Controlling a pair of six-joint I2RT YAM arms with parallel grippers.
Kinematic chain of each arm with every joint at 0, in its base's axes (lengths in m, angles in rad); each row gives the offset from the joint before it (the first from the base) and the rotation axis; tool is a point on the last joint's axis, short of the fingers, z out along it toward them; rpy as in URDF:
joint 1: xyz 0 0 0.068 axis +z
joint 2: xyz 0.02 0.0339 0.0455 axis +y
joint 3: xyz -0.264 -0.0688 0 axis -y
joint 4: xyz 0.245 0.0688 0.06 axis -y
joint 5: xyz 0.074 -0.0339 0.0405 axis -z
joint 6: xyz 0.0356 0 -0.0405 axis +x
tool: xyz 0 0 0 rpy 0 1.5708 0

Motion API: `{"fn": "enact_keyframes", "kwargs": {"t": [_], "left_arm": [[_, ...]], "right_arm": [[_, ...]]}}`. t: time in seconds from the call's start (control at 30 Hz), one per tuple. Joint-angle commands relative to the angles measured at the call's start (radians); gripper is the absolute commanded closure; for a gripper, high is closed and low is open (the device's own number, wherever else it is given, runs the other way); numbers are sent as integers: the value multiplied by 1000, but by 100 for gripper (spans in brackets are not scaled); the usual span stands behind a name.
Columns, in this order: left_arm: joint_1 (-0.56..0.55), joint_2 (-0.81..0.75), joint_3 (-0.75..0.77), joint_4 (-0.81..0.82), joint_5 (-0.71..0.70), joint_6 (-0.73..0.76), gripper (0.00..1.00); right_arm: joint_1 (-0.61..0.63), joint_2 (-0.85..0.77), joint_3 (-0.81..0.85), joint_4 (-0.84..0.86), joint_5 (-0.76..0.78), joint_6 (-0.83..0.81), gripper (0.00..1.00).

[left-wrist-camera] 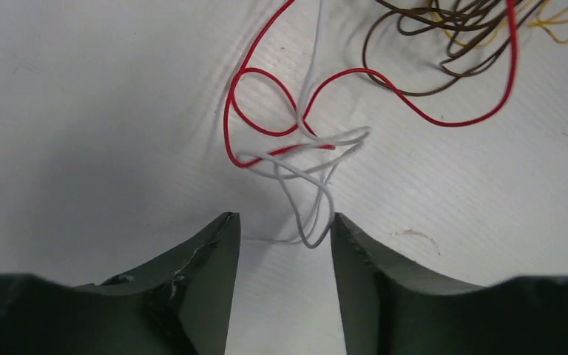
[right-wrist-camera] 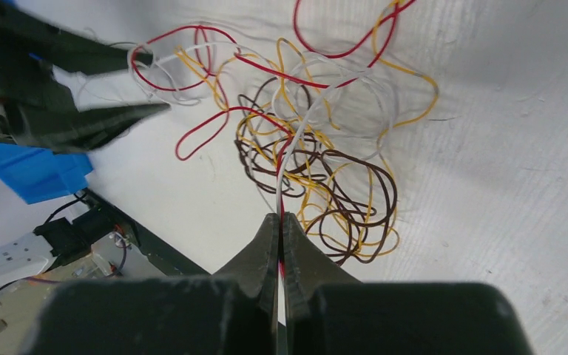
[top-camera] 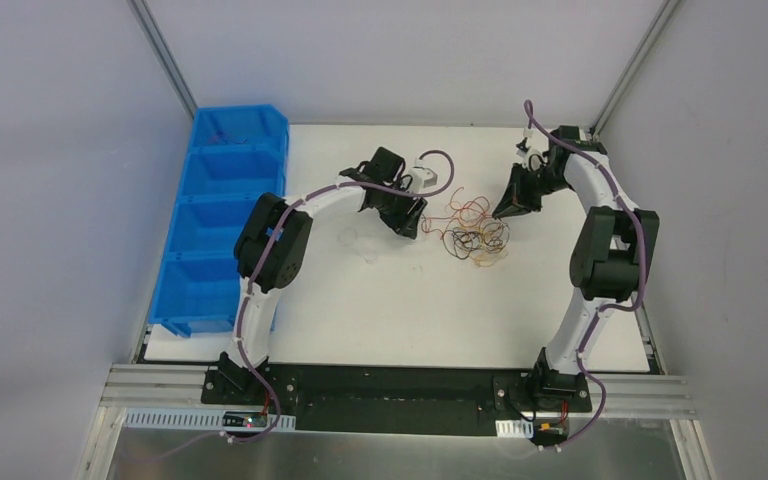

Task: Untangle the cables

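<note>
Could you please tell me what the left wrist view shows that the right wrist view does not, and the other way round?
Only the left wrist view: close up, a white wire loop lying between the open fingertips of the left end effector. Only the right wrist view: the right end effector shut on red and white strands, most of the tangled cables, and a blue bin. Both: the left end effector and red, white, brown and yellow wires on the table.
</note>
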Motion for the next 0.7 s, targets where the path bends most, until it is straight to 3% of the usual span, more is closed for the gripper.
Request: {"fn": "enact_keyframes", "kwargs": {"t": [0.0, 0.03, 0.07, 0.17, 0.4, 0.5, 0.67], "left_arm": [[5, -9, 32, 13, -104, 1, 76], [22, -48, 8, -4, -112, 3, 99], [46, -88, -21, -22, -110, -2, 100], [157, -232, -131, -90, -35, 1, 100], [397, -443, -255, -330, -51, 265, 100], [439, -466, -249, -409, -67, 389, 100], [466, -474, -234, -453, -68, 436, 100]], "right_arm": [[-13, 12, 21, 1, 94, -9, 100], [-22, 14, 24, 1, 132, -20, 100], [-33, 15, 27, 4, 171, -34, 100], [-87, 21, 31, 22, 269, -60, 100], [-170, 70, 66, 3, 364, -94, 100], [-176, 74, 67, -1, 375, -106, 100], [-179, 74, 77, -14, 390, -131, 100]]}}
